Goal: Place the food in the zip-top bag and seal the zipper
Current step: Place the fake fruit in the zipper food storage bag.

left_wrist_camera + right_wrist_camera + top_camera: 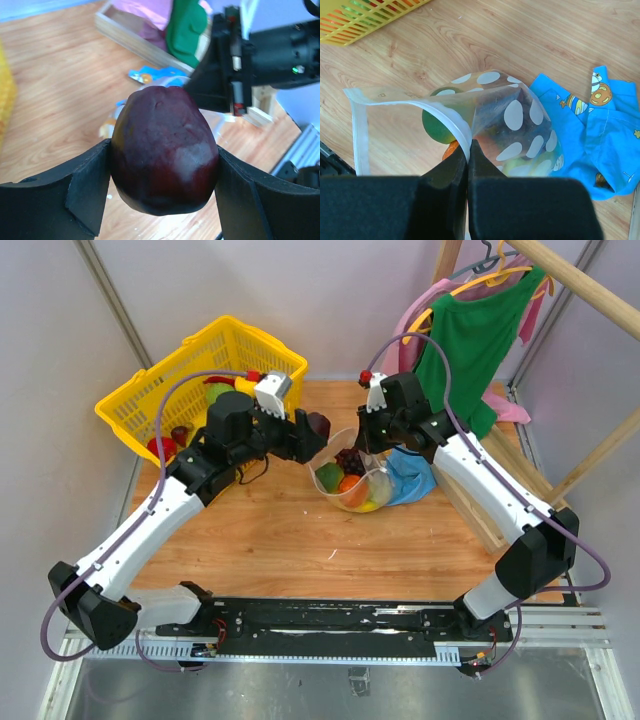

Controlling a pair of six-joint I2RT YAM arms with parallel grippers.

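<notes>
One more fruit [162, 150] for the open bag [515, 115]
The left pincer [164, 170] pinches the dark purple fruit near the mouth. The right pincer [468, 155] is pressed together on the zipper [445, 112] edge, lifting it so the bag gapes above the table [470, 45], with other food [436, 125] already inside.

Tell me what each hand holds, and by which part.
Left hand: the purple fruit, clamped across its sides. Right hand: the bag, pinched at the zipper along its mouth edge.
</notes>
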